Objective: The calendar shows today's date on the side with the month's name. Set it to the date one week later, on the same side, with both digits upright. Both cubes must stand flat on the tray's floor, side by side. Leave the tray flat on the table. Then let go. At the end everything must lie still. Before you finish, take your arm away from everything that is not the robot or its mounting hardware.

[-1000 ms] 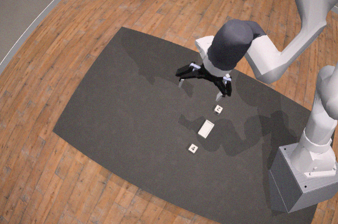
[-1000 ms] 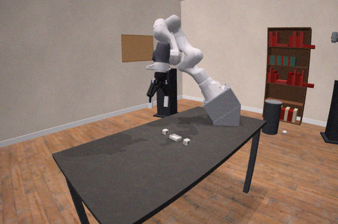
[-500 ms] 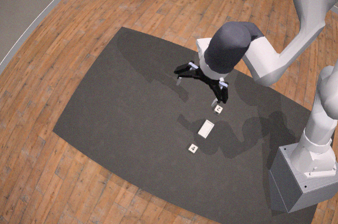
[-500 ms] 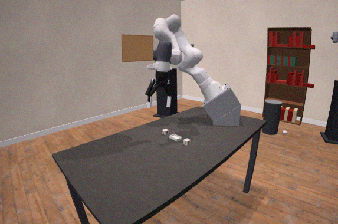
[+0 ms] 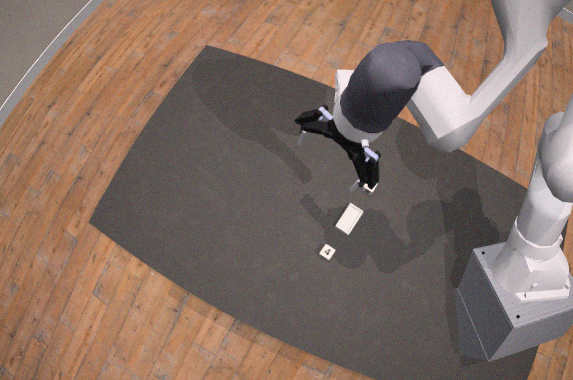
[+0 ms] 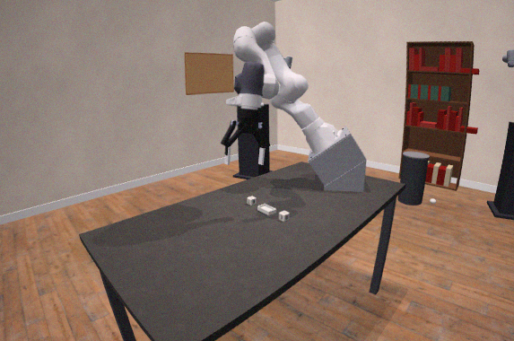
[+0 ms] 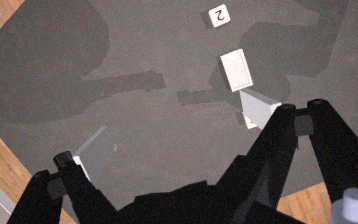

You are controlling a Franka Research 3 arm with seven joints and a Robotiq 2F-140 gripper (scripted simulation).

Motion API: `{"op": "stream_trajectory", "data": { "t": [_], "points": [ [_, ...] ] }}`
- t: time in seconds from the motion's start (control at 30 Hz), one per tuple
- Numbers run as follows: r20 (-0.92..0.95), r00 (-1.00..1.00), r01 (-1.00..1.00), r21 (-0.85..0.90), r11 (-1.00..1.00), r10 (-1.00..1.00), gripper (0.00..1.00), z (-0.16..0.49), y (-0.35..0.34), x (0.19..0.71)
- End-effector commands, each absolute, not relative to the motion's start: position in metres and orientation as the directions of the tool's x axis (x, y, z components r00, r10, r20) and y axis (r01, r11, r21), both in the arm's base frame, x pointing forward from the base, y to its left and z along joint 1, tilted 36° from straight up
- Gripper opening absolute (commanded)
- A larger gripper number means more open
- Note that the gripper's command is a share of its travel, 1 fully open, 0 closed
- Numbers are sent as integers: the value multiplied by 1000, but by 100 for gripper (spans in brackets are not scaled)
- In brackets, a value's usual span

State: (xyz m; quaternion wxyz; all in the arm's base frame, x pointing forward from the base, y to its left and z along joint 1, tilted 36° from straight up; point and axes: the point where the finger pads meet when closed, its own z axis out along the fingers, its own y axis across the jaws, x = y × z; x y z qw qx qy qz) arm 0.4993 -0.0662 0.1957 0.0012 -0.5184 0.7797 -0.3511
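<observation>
The white tray lies flat on the dark table with no cube in it. A white cube with a 4 on top stands at one end, apart from it; in the wrist view a finger mostly hides it. Another white cube stands apart at the other end. It shows a 2 on top in the wrist view; in the top view a finger mostly covers it. My gripper is wide open and empty, high above the table. The month's name is not readable.
The dark table carries the tray and cubes. The arm's grey base block stands at one end of it. A bookshelf and a dark bin stand beyond the table.
</observation>
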Motion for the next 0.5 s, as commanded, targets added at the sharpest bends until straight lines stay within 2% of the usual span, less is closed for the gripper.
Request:
{"op": "stream_trajectory", "data": {
  "t": [0.0, 0.47],
  "points": [
    [273, -600, -711, -614, 344, -752, 100, 192, -64, 500],
    [156, -726, -584, -653, 482, -669, 100, 179, -53, 505]
  ]
}}
